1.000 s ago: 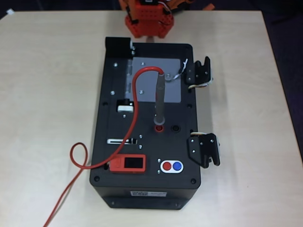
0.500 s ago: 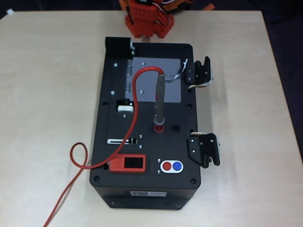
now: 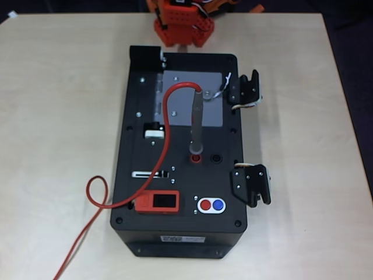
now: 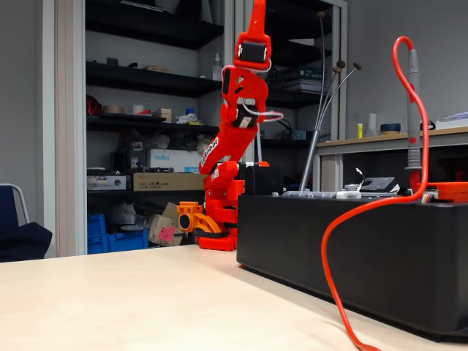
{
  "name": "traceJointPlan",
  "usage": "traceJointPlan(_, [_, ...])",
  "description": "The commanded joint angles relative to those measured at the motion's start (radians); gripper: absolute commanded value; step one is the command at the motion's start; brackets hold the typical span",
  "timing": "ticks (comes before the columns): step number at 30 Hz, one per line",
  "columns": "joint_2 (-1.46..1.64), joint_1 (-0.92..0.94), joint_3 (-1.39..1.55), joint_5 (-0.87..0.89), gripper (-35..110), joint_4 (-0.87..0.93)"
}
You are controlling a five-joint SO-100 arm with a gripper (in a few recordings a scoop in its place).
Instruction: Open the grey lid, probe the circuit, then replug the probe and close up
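Observation:
The grey lid (image 3: 213, 114) lies flat and closed on the far half of the black box (image 3: 134, 175). The probe (image 3: 196, 125) stands upright with its tip in a red socket (image 3: 196, 157) near the box's middle. It rises at the right in the fixed view, probe (image 4: 414, 110). Its red cable (image 3: 166, 146) arcs from the top end over the lid's left side and loops off onto the table. The orange arm (image 4: 238, 110) stands folded upright behind the box, its upper end running past the picture's top edge. The arm (image 3: 182, 26) is apart from the box.
A red unit with a dark screen (image 3: 158, 202) and a red and blue button pair (image 3: 211, 205) sit near the box's front. Two black latches (image 3: 245, 90) (image 3: 252, 184) stick out on the box's right side. The cable loop (image 3: 96, 192) lies on the table at left.
The arm's top has shifted and is still moving now. The lid, probe and cable have not moved.

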Motion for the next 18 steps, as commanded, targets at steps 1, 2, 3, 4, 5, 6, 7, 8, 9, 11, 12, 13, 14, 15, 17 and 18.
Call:
traceJointPlan(1, [0.009,-0.012,-0.103,-0.003,0,0.156])
traceJointPlan(2, [-0.002,-0.049,-0.124,-0.058,0,0.184])
traceJointPlan(3, [-0.009,-0.089,-0.146,-0.117,0,0.218])
traceJointPlan(4, [-0.023,-0.130,-0.167,-0.156,1,0.258])
traceJointPlan(5, [-0.034,-0.143,-0.179,-0.199,1,0.279])
traceJointPlan(6, [-0.043,-0.143,-0.187,-0.276,1,0.296])
traceJointPlan(7, [-0.051,-0.152,-0.193,-0.341,1,0.328])
traceJointPlan(8, [-0.061,-0.164,-0.198,-0.383,0,0.367])
traceJointPlan(9, [-0.075,-0.175,-0.209,-0.445,0,0.423])
traceJointPlan(11, [-0.137,-0.189,-0.256,-0.558,1,0.571])
traceJointPlan(12, [-0.173,-0.199,-0.273,-0.538,1,0.618])
traceJointPlan(13, [-0.210,-0.212,-0.291,-0.526,1,0.670])
traceJointPlan(14, [-0.242,-0.225,-0.310,-0.535,1,0.715])
traceJointPlan(15, [-0.259,-0.242,-0.319,-0.566,1,0.732])
traceJointPlan(17, [-0.305,-0.267,-0.341,-0.703,1,0.749])
traceJointPlan(18, [-0.325,-0.278,-0.353,-0.726,1,0.770])
